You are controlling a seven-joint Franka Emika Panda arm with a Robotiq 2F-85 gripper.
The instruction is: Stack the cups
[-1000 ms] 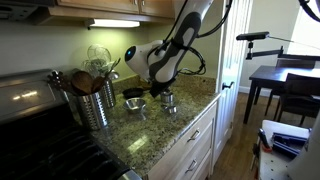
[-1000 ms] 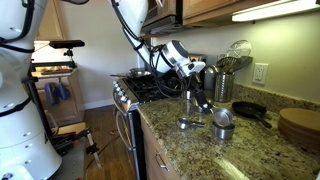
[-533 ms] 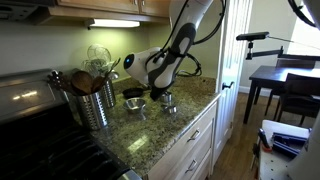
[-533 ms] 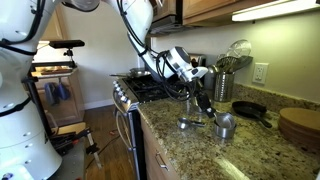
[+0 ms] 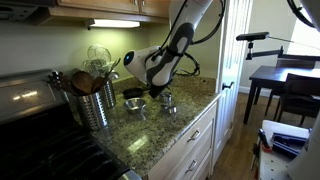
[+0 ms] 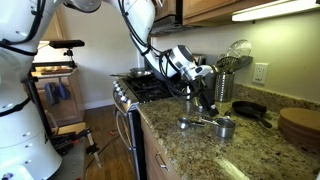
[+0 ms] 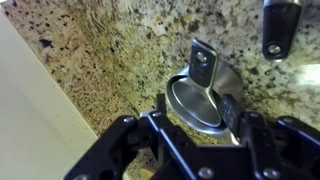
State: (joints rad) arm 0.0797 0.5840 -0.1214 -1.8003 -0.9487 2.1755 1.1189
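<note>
Currently the black two-finger gripper [image 7: 196, 110] straddles a small shallow round cup of shiny silver metal [image 7: 203, 90]. One finger sits on each side of the bowl, and the flat handle points away from the wrist. The spread is roughly cup-width. I can't tell whether the pads bear on the rim or only flank it.

In both exterior views the gripper [image 5: 160, 93] [image 6: 207, 106] is low over that silver cup [image 5: 168, 102] [image 6: 225, 127]. It's on the speckled granite countertop [image 5: 150, 135], toward the counter's free end and not far from the front edge. I can't tell whether another cup sits under it.

A second silver cup [image 5: 137, 104] [image 6: 189, 122] is just beside it, on the side toward the counter's front edge. Another handle, a black one, shows close by in the wrist view. A dark round skillet [image 6: 250, 110] is behind, toward the back edge.

My read is that this is a nest/seat step. To do it well:
- keep the bowl level, since the handle's weight will try to tip it
- centre rim over rim, smaller cup into larger
- line up the handles so neither props the cup up
- go straight down with no sideways drag; thin metal likely skates on polished stone
- let go only once it's seated, then lift straight up clear of both handles
</note>
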